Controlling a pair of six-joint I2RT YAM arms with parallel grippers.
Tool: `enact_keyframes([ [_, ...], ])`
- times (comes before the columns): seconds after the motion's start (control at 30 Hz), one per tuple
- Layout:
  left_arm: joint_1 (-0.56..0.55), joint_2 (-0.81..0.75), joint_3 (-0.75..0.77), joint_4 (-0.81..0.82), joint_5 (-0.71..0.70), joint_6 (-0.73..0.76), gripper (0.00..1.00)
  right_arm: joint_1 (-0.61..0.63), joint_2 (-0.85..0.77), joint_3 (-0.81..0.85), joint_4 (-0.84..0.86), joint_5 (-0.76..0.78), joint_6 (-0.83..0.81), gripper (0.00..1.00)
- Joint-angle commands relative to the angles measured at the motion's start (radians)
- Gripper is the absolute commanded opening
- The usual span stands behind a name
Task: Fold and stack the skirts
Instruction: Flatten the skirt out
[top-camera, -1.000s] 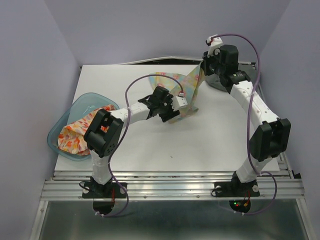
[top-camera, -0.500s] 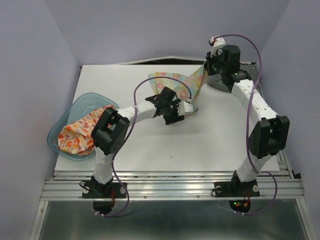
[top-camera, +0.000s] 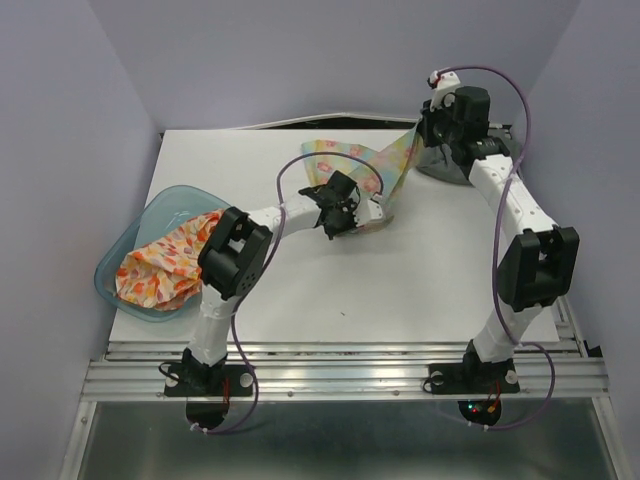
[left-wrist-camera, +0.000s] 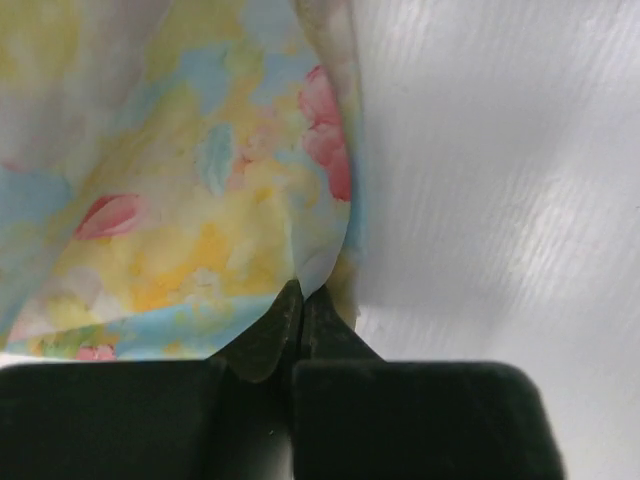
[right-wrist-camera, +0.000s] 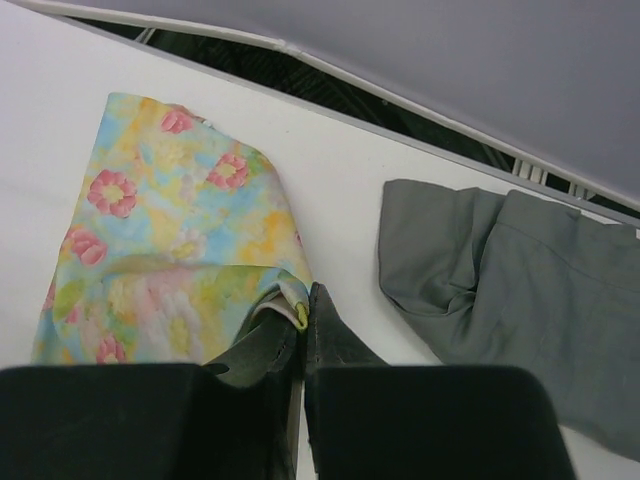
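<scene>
The pastel floral skirt (top-camera: 345, 160) lies at the back middle of the table, one corner lifted and stretched toward the right. My left gripper (top-camera: 374, 214) is shut on its near right edge (left-wrist-camera: 300, 250), low at the table. My right gripper (top-camera: 421, 136) is shut on a raised corner of the same skirt (right-wrist-camera: 290, 290). The dark grey skirt (top-camera: 443, 166) lies rumpled at the back right, under my right arm, and shows in the right wrist view (right-wrist-camera: 520, 290) too. The white skirt with orange-red flowers (top-camera: 165, 268) sits bunched in the basin.
A translucent blue basin (top-camera: 118, 262) stands at the table's left edge. Purple walls close in on the left, back and right. A dark gap (right-wrist-camera: 330, 90) runs behind the table's back edge.
My left gripper has moved down a little and shut on the pastel skirt's edge. My right gripper has drawn its corner slightly down and to the back right, stretching the cloth.
</scene>
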Motion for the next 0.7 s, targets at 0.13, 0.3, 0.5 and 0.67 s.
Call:
enact_keyframes([
  [0.13, 0.270, -0.041, 0.403, -0.058, -0.109, -0.110, 0.00, -0.077, 0.161, 0.254, 0.134, 0.001, -0.054, 0.01],
  [0.3, 0.398, 0.042, 0.805, 0.024, -0.130, -0.167, 0.00, -0.112, 0.356, 0.570, 0.143, 0.010, -0.036, 0.01],
  [0.5, 0.462, -0.021, 0.714, 0.348, -0.273, -0.223, 0.00, -0.112, 0.476, 0.752, 0.378, 0.041, -0.014, 0.01],
  [0.67, 0.502, -0.136, 0.574, 0.411, -0.212, -0.215, 0.00, -0.112, 0.386, 0.653, 0.468, -0.013, -0.011, 0.01],
])
